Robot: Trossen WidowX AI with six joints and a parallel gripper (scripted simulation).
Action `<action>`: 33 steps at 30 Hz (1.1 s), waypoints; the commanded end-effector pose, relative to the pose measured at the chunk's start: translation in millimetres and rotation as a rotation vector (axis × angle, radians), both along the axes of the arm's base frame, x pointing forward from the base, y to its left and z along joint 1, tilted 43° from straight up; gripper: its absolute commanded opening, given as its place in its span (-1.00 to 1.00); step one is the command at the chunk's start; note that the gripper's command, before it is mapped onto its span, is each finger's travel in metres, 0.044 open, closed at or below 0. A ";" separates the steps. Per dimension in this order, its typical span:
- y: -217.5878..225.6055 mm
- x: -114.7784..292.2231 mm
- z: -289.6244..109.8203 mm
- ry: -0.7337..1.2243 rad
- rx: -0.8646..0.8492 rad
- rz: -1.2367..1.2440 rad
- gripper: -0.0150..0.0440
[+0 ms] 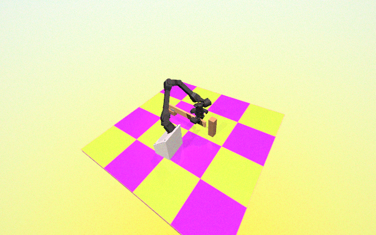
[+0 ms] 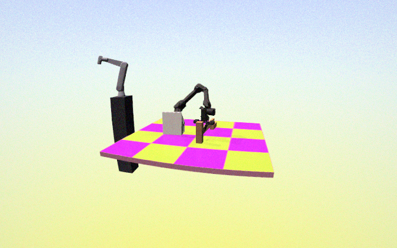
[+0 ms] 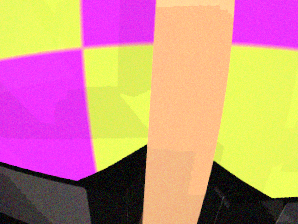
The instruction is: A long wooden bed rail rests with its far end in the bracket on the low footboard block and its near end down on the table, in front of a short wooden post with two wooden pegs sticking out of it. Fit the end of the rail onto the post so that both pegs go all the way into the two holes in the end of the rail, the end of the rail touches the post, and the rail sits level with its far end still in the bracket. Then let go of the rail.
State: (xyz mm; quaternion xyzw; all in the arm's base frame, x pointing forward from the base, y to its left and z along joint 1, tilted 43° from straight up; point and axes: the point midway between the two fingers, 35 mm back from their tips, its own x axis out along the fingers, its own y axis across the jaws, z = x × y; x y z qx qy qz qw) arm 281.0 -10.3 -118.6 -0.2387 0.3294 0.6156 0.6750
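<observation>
The long wooden rail [image 1: 179,110] [image 3: 192,90] is raised off the table at its near end and looks roughly level. Its far end is at the low footboard block [image 1: 172,113] [image 2: 213,126]; the fit in the bracket is too small to make out. My gripper [image 1: 197,118] [image 3: 170,152] is shut on the rail close to its near end, with a finger on each side. The short wooden post [image 1: 211,127] [image 2: 199,132] stands upright just beyond that end. A narrow gap shows between rail end and post in the top view. The pegs and holes cannot be seen.
A light grey box [image 1: 168,145] [image 2: 172,123] stands on the checkered table [image 1: 200,204] [image 2: 202,158] near my arm's base. A black pedestal [image 2: 122,115] with a second, grey arm [image 2: 121,77] stands at the table's left side in the exterior view.
</observation>
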 end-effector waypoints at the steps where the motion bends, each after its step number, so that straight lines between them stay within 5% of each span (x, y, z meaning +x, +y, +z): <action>1: -4.0 2.9 0.1 -0.009 -0.003 -0.004 -0.49; 33: -10.6 2.6 -6.3 -0.009 -0.003 -0.004 -0.49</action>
